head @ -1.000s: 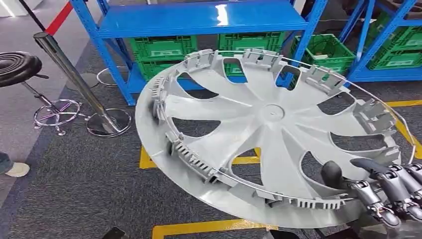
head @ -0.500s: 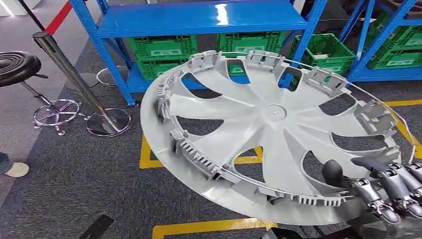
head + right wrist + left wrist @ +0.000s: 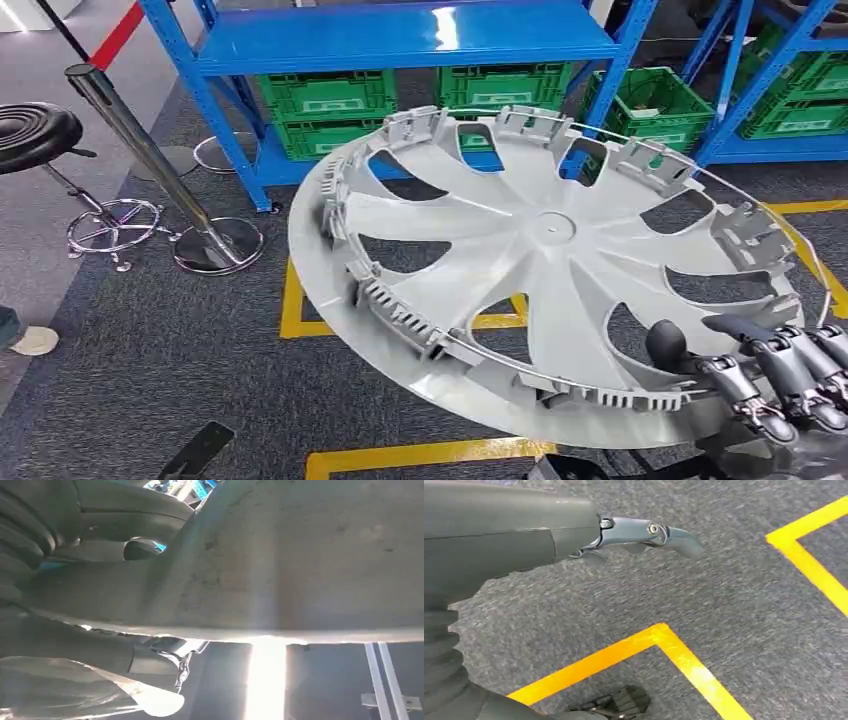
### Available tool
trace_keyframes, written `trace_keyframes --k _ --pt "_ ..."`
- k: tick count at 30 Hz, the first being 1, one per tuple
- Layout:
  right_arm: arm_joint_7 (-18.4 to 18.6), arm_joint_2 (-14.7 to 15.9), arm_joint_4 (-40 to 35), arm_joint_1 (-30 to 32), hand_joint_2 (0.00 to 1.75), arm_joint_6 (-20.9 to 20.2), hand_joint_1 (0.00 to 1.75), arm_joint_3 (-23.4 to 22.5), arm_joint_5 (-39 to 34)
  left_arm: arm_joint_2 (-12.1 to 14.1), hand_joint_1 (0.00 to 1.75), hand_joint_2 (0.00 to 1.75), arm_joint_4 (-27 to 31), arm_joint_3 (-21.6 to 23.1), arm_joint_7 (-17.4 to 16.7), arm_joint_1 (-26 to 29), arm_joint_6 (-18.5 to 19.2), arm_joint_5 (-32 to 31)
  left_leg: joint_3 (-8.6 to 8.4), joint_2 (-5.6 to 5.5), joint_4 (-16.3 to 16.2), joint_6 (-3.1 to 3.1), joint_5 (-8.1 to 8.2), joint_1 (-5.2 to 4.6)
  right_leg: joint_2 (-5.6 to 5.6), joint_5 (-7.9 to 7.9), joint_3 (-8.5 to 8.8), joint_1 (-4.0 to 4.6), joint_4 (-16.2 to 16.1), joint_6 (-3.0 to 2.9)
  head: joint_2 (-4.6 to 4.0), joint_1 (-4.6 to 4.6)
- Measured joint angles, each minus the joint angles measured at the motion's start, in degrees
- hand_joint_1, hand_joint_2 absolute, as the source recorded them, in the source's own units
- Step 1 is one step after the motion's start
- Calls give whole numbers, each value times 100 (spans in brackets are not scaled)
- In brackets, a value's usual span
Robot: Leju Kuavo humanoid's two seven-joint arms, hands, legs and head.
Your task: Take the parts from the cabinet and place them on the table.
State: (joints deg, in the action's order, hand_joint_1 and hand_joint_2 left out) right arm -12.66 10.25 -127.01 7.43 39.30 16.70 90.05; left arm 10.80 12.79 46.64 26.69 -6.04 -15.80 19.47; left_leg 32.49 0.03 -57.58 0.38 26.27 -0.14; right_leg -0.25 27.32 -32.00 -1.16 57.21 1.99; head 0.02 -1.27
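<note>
Right hand [image 3: 775,385] clamped on the rim of a grey plastic wheel cover [image 3: 540,270], held tilted above coarse grey carpet [image 3: 150,370].
Round disc, ribbed inner ring, curved spokes; left hand [image 3: 644,532] empty, fingers apart.

no text, label, brand or number can be read anywhere; the wheel cover [image 3: 560,270] shows bare grey plastic with no legible mark at its hub; the green crates [image 3: 325,95] carry no lettering that can be made out
</note>
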Motion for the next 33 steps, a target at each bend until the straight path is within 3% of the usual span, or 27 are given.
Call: trace_keyframes --k 25,26,28,29,30,32,33 --pt "197 81 48 -16 175 0 175 85 0 -42 0 175 144 0 -39 -93 -48 -277 4 0 -1 0 0 -1 0 0 -2 -1 0 0 -2 0" --pt "221 83 48 -16 175 0 175 101 2 -28 0 175 144 0 -44 -95 -48 -288 19 -1 -56 46 20 -35 -1 -46 11 -42 -53 52 -2 0" --pt "260 85 44 -36 175 0 175 127 0 -20 0 175 162 -4 -59 -100 -48 -330 -52 32 171 156 -101 10 16 -53 18 -14 -89 104 0 -9" --pt "269 101 52 -27 175 0 175 144 2 -26 0 175 175 -9 -61 -104 -48 -336 -96 86 253 174 -147 25 15 27 -71 -20 -4 90 -2 9" --pt "282 103 52 -49 175 0 175 157 2 -26 0 175 184 -15 -59 -115 -50 -347 -100 91 293 215 -176 34 26 241 -204 -11 294 82 -2 20" --pt "295 124 63 -51 175 0 175 192 0 -30 0 175 190 -22 -72 -115 -48 -350 -75 136 286 215 -169 34 28 654 -625 -24 1202 97 -2 33" --pt "297 131 74 -49 175 0 175 203 0 -35 0 175 190 -22 -72 -115 -48 -354 -72 167 283 211 -167 34 27 775 -808 -32 1576 123 -2 20"
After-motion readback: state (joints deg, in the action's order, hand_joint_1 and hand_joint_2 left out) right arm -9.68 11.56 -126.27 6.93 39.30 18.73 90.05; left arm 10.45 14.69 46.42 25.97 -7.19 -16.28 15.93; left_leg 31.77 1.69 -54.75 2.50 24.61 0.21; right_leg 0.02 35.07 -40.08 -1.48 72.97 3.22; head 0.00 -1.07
